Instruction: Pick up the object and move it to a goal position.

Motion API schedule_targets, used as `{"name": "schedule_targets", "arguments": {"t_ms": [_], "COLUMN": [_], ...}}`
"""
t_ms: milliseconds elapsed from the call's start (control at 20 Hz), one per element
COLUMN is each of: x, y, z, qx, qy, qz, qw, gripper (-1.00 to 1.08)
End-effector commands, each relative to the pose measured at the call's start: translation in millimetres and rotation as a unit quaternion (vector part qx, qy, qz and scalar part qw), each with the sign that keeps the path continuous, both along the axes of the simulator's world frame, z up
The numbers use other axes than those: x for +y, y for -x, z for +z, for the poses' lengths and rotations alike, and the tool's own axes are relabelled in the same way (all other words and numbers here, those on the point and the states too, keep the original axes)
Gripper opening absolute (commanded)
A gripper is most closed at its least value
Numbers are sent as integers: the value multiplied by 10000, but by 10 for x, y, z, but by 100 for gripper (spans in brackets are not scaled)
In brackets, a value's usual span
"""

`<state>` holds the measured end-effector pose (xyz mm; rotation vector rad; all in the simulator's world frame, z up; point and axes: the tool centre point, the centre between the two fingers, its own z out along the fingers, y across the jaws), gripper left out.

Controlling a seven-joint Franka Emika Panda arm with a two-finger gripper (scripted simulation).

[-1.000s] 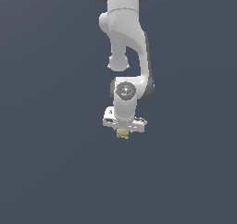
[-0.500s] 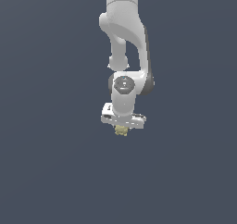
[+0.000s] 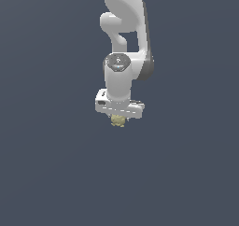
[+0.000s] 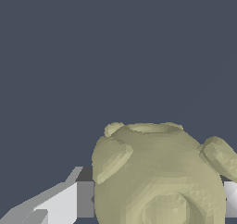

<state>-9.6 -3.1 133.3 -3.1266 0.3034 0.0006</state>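
The object [image 3: 118,121] is a small olive-tan, lumpy block with knobby bumps. It hangs just under my gripper [image 3: 119,118] in the exterior view, held above the dark grey floor. In the wrist view the object [image 4: 159,177] fills the lower part of the picture, with a circular mark on its face, and it sits between my two fingers [image 4: 65,202], which press on its sides. The gripper is shut on the object. The fingertips are mostly hidden behind the object.
The white arm [image 3: 125,43] comes down from the top of the exterior view. A plain dark grey surface [image 3: 46,173] lies all around. No other things show.
The arm has risen with the object held in the gripper; the object stays in the same grip.
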Motion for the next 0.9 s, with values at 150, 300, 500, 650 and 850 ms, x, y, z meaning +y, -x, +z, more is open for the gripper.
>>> {"name": "schedule_targets", "arguments": {"t_ms": [150, 300, 500, 650, 850], "x": [-175, -278, -417, -517, -647], "y": [142, 225, 333, 411, 507], "z": [593, 946, 1418, 1763, 2206], "qx": [-5, -5, -4, -4, -4], "qy": [-4, -4, -6, -6, -6], "qz": [-1, -1, -2, -2, -2], "qw": [10000, 10000, 10000, 10000, 10000], "gripper": [-100, -100, -100, -100, -100]}}
